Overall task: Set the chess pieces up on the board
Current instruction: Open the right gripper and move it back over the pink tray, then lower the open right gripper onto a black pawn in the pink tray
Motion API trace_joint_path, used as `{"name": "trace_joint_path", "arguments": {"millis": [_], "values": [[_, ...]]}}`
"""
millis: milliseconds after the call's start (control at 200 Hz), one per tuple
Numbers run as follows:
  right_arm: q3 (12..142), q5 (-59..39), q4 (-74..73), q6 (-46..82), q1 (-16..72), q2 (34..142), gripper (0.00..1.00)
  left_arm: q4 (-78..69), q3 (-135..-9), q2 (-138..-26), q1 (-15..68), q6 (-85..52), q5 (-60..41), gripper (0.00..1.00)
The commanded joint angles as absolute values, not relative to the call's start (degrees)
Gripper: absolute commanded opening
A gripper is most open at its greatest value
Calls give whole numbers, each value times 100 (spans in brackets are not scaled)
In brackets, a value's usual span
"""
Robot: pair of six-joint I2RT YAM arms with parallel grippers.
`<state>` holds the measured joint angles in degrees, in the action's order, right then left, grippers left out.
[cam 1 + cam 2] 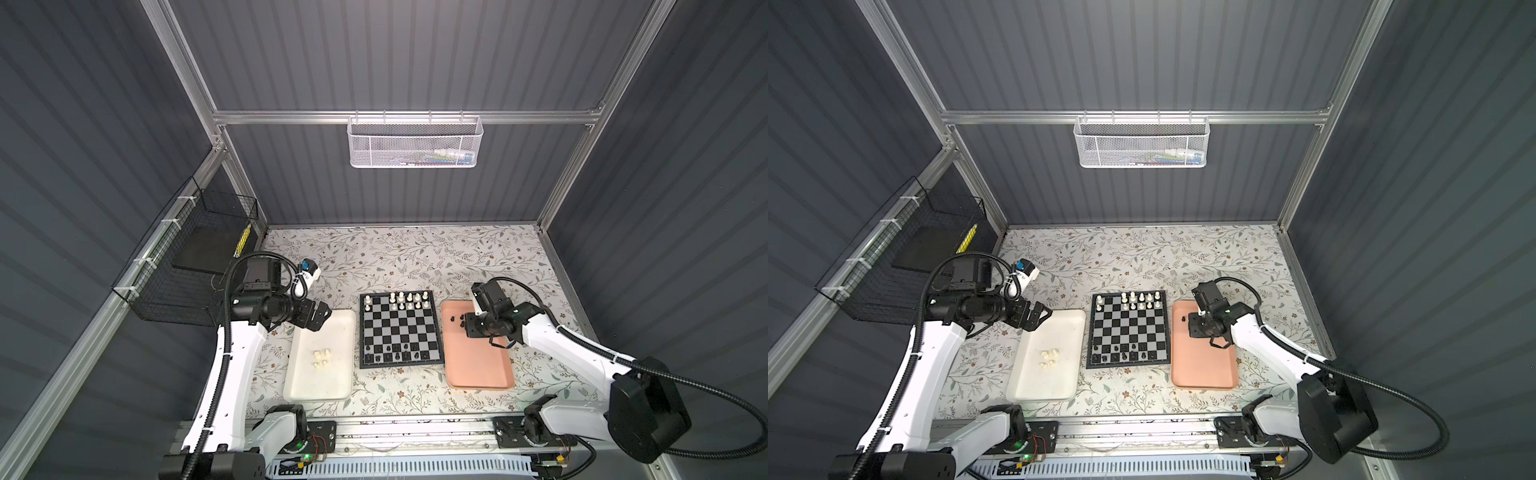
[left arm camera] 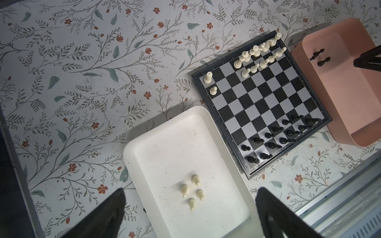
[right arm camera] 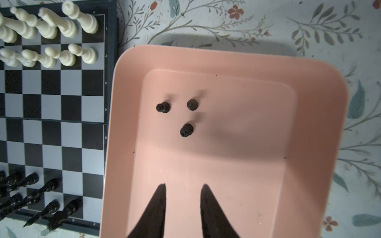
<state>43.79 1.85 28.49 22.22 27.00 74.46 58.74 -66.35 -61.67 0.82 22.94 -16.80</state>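
Note:
The board (image 1: 399, 332) (image 1: 1128, 330) lies mid-table, with cream chess pieces (image 1: 409, 301) on its two far rows and black ones (image 1: 397, 351) on its near rows. Several cream pieces (image 2: 191, 192) lie in a white tray (image 1: 320, 390) left of it. Three black pieces (image 3: 186, 130) stand in the pink tray (image 3: 247, 164) on its right. My left gripper (image 2: 191, 189) (image 1: 322, 318) hangs wide open above the white tray's far end. Above the pink tray my right gripper (image 3: 184, 184) (image 1: 463, 326) is narrowly open and empty, a little short of the black pieces.
A black wire basket (image 1: 187, 266) hangs on the left wall and a white mesh basket (image 1: 415, 141) on the back rail. An aluminium rail (image 1: 415, 428) runs along the table's front edge. Bare floral tabletop (image 1: 415, 257) stretches behind the board.

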Motion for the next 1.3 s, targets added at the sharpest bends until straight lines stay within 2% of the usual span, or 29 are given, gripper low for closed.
{"name": "trace_joint_path", "arguments": {"millis": [0, 435, 1296], "values": [[4556, 248, 2751, 2006, 2648, 7683, 32, 5917, -6530, -6180, 123, 2363, -1785, 99], [4970, 228, 2633, 1998, 2585, 8421, 32, 5583, -6444, -6147, 123, 2264, -1587, 100], [5221, 168, 2603, 2153, 2500, 8833, 28, 5627, -6527, -6230, 123, 2239, -1757, 99]]}}
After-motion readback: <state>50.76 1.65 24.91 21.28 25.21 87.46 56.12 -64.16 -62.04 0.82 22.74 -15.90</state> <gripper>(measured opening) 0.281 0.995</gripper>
